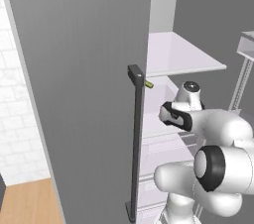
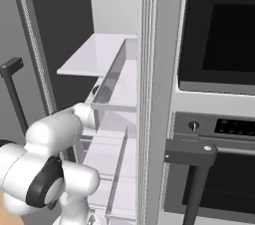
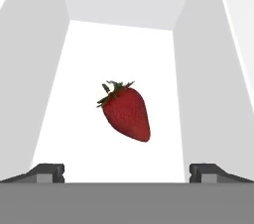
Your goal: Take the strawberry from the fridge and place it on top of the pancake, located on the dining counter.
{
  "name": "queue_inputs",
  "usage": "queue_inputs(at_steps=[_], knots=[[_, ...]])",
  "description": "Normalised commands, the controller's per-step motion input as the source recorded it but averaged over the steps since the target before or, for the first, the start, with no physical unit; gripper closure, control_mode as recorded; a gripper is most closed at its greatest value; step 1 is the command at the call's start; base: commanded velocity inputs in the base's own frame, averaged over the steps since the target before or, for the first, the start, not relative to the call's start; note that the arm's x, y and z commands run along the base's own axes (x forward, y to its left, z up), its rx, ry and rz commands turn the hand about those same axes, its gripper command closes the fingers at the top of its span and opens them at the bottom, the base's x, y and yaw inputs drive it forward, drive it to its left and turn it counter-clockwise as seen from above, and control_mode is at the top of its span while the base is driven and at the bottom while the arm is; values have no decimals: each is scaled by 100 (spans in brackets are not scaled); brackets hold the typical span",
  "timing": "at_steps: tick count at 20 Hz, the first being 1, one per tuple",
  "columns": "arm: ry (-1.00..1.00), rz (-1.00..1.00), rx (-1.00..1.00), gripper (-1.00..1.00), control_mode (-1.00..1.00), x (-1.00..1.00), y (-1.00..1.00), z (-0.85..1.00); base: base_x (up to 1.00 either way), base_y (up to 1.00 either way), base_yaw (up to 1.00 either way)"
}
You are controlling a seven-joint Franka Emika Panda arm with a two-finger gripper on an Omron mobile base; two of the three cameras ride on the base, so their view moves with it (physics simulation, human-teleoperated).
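There's the strawberry (image 3: 126, 113), dead centre of the hand view, lying on its side on a white floor with its green leafy cap toward the upper left of the frame and its pointed tip toward the lower right. White walls close in on it from the left, the right and the far end, so it sits alone inside a white compartment of the fridge (image 1: 79, 69). Down at the bottom of that view the two dark fingers (image 3: 47, 172) stand spread wide apart, one in each lower corner, and the berry lies between and beyond them, touching neither; nothing is gripped. Pulling out to the left base view, the white arm (image 1: 218, 129) reaches from the lower right of the frame into the open fridge, its hand buried among the white shelves (image 1: 178, 54) at centre right, below the broad upper shelf. The grey fridge door (image 1: 74, 109) fills the left half of that frame, its long dark bar handle (image 1: 135, 143) running down the middle. In the right base view the second fridge door (image 2: 157, 94) stands edge-on at centre, and the black oven (image 2: 219, 30) fills the right side of the frame.
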Motion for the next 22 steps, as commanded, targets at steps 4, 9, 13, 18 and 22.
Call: queue_inputs(at_steps=[4,9,13,18,22], knots=[[3,0,0,-100,-100,31,-3,-18,0,0,0],[4,0,0,-100,-100,27,0,-13,0,0,0],[6,0,0,-100,-100,26,0,-13,0,0,0],[8,0,0,-100,-100,26,0,-18,0,0,0],[4,0,0,-100,-100,-4,0,-39,0,0,0]])
